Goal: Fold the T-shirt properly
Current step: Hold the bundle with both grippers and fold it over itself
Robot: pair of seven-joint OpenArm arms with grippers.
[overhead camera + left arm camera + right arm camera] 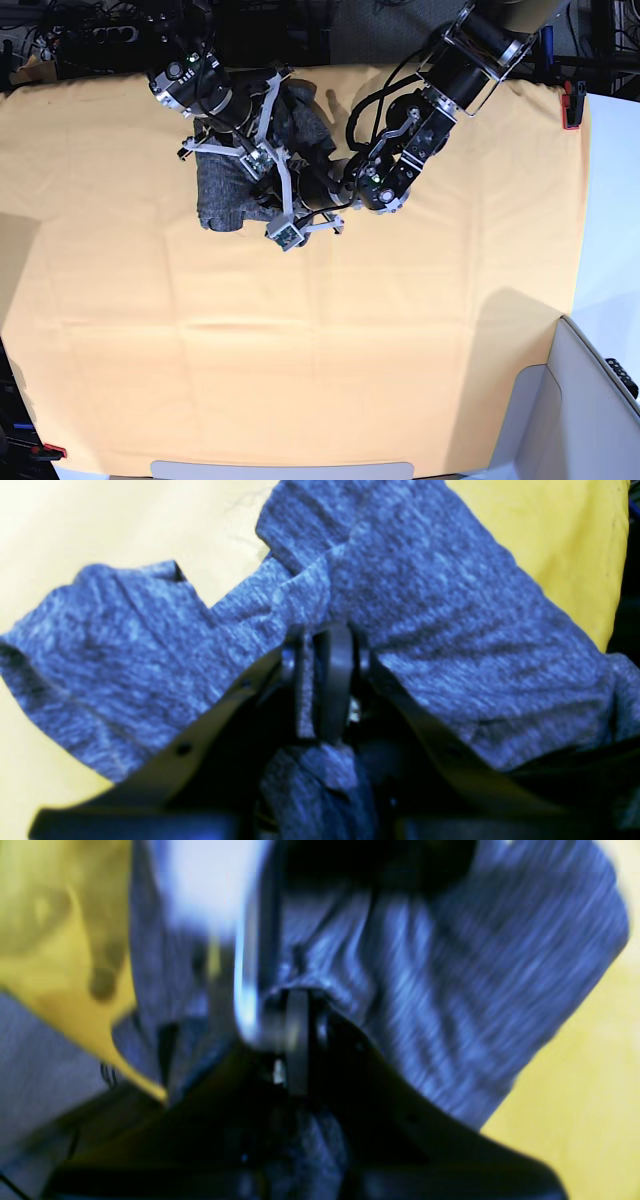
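Note:
The dark grey heathered T-shirt lies bunched in a heap at the back middle of the yellow-orange table cloth. In the left wrist view my left gripper is shut on a fold of the shirt, with fabric pinched between the pads and hanging to both sides. In the blurred right wrist view my right gripper is shut on another bunch of the shirt. In the base view both grippers meet close together at the heap's right side, the left one beside the right one.
A red clamp holds the cloth at the right edge and another at the front left corner. A grey-white bin stands at the front right. Cables and dark equipment line the back edge.

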